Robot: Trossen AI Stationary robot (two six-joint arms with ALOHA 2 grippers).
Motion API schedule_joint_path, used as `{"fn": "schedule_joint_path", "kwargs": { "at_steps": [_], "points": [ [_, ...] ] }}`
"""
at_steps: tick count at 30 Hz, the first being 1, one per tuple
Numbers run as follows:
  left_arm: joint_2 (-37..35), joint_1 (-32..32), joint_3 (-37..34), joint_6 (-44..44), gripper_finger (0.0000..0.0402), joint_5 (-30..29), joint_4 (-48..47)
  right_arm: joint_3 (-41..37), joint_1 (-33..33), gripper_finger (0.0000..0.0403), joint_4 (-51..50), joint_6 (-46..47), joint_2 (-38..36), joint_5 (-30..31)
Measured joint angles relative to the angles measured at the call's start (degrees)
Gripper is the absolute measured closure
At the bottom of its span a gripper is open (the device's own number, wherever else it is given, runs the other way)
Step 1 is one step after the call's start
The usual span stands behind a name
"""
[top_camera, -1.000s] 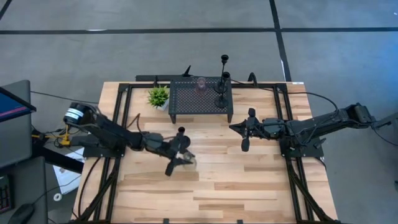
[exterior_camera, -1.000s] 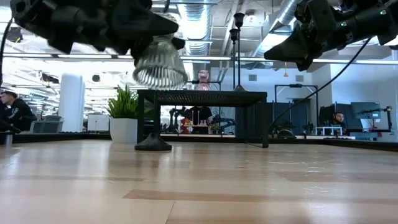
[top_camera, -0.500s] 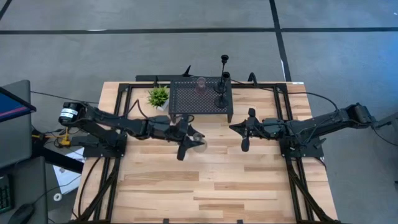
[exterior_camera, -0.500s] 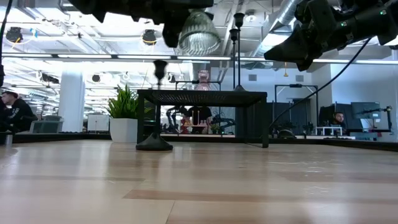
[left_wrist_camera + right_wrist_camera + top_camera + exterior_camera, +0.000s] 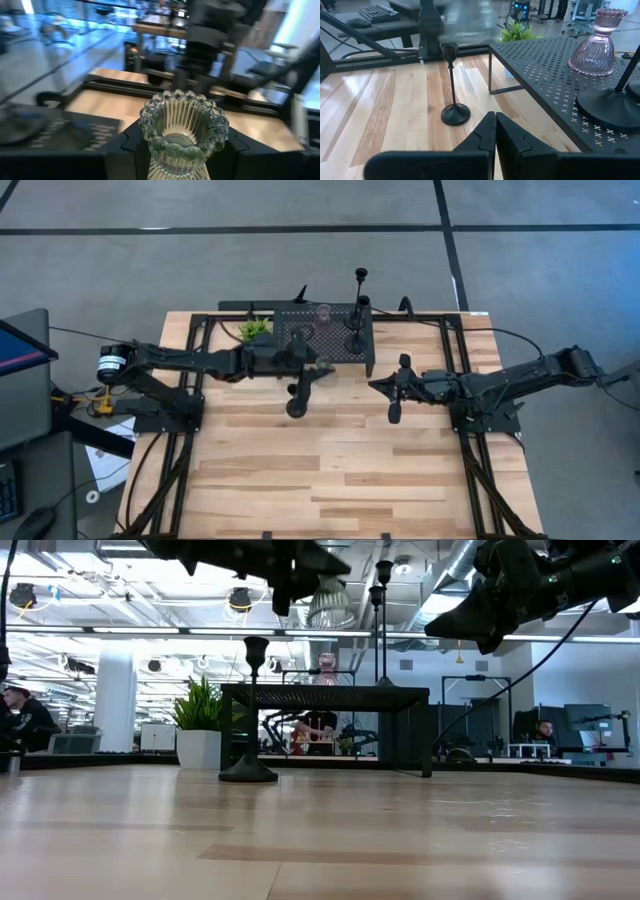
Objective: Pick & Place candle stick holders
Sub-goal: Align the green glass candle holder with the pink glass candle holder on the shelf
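My left gripper holds a pale green ribbed glass candle holder, high above the front left part of the black perforated stand. The holder also shows in the low view. A pink glass holder and two black stemmed holders stand on the stand top. A third black holder stands by its round base on the table in front of the stand. My right gripper is shut and empty, hovering to the right of the stand. My left gripper pinches the glass holder between its two fingers, at the narrow neck below the beaded cup. The fingers come about level from the table's left. The holder is lifted clear and upright, its wide ribbed base hanging below the gripper.
A small potted plant stands at the stand's left end. Black frame rails run along both table sides. Bare wood lies toward the near edge. People sit in the room beyond the table.
My left gripper has carried the glass holder up and toward the table's far edge and right, from over the mid table to above the stand's front left. The holder has stayed upright in the hold.
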Motion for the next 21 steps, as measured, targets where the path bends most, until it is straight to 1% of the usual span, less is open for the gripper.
{"fn": "schedule_joint_path", "kwargs": {
  "at_steps": [5,12,17,21],
  "points": [
    [1.45,5.29,0.04,-0.07,0.0261,-0.46,0.21,0.0,0.0,0.0403,-0.07,-0.02,0.0,0.0],
    [6.18,8.92,0.08,-0.15,0.0261,-1.23,1.87,0.0,-0.13,0.0403,-0.2,-0.38,0.0,0.04],
    [9.28,10.32,0.05,-0.02,0.0261,-4.37,5.64,0.0,-0.13,0.0403,-0.22,-0.48,0.0,0.11],
    [10.17,10.84,0.06,-0.02,0.0261,-7.29,5.94,0.0,-0.13,0.0403,-0.22,-0.48,0.0,0.14]
  ]
}}
